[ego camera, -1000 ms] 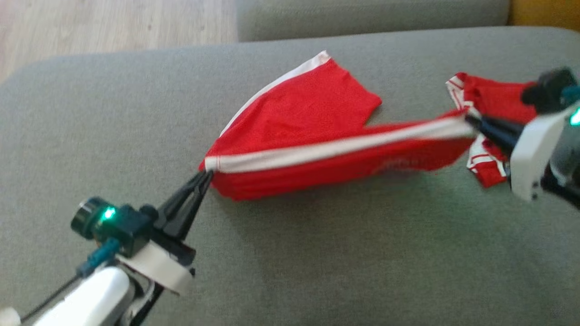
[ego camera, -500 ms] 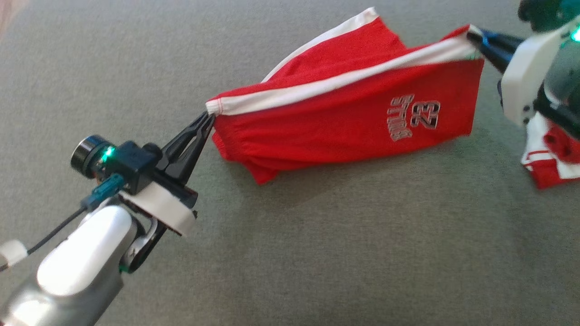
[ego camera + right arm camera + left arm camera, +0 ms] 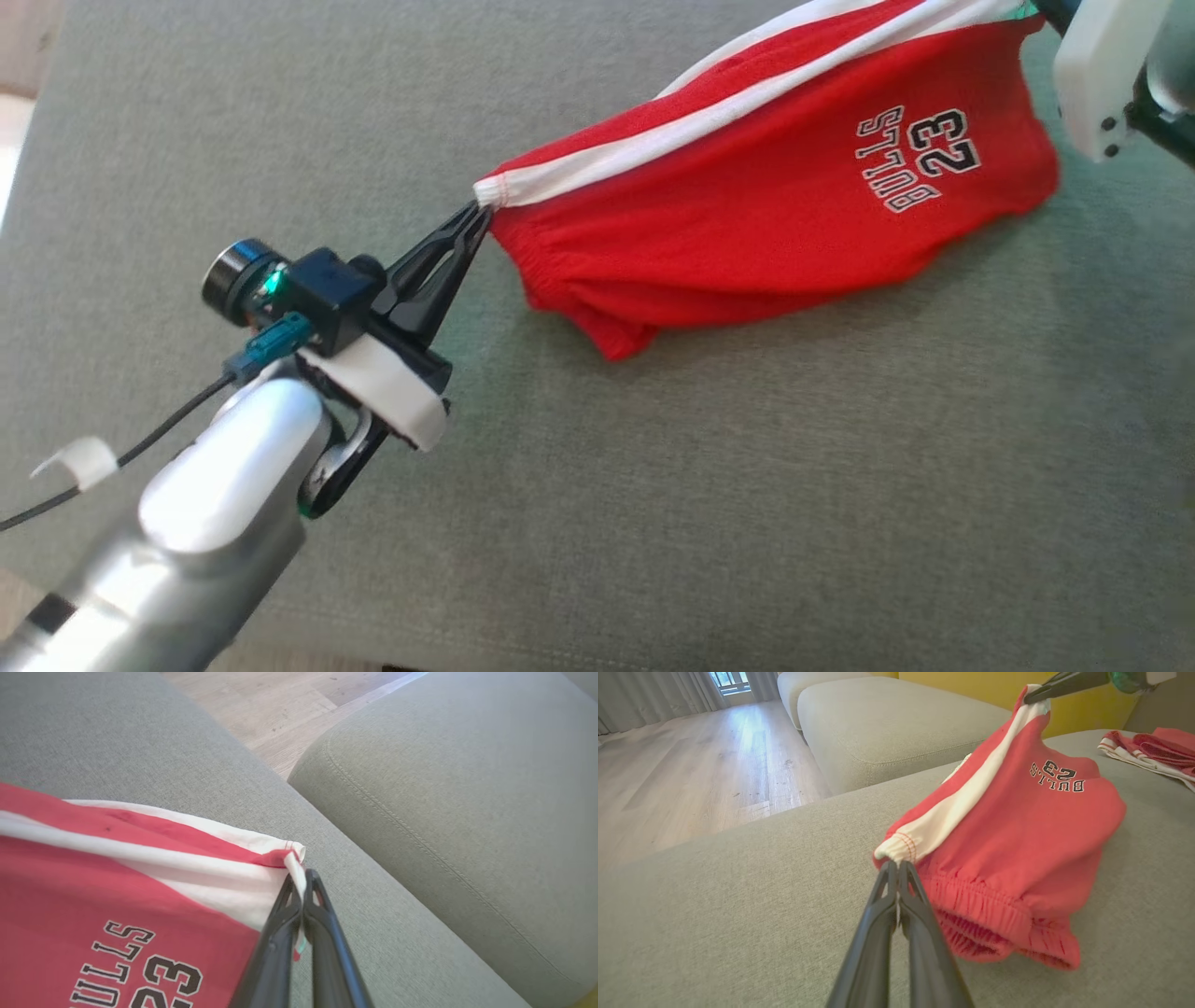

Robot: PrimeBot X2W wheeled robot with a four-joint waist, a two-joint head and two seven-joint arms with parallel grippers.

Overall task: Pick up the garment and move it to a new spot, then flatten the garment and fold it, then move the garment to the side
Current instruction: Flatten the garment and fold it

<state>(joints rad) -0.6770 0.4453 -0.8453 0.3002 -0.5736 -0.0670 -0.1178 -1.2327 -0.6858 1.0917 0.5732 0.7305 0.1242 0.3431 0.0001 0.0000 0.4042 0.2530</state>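
Note:
The garment [image 3: 784, 205] is a pair of red shorts with a white side stripe and "BULLS 23" print, stretched between my two grippers above the grey couch cushion [image 3: 653, 485]. My left gripper [image 3: 476, 217] is shut on the waistband corner [image 3: 896, 847] at the white stripe. At the top right edge of the head view, my right gripper [image 3: 301, 879] is shut on the hem corner of the same stripe. The elastic waistband [image 3: 994, 910] sags down to the cushion.
A second red and white garment [image 3: 1153, 749] lies on the cushion at the far right of the left wrist view. Another grey cushion [image 3: 458, 788] stands beside this one. A yellow wall [image 3: 1092, 704] is behind.
The shorts have been lowered and pulled taut, swinging so the printed side faces the head camera. The head camera has shifted, and the other garment has left its view.

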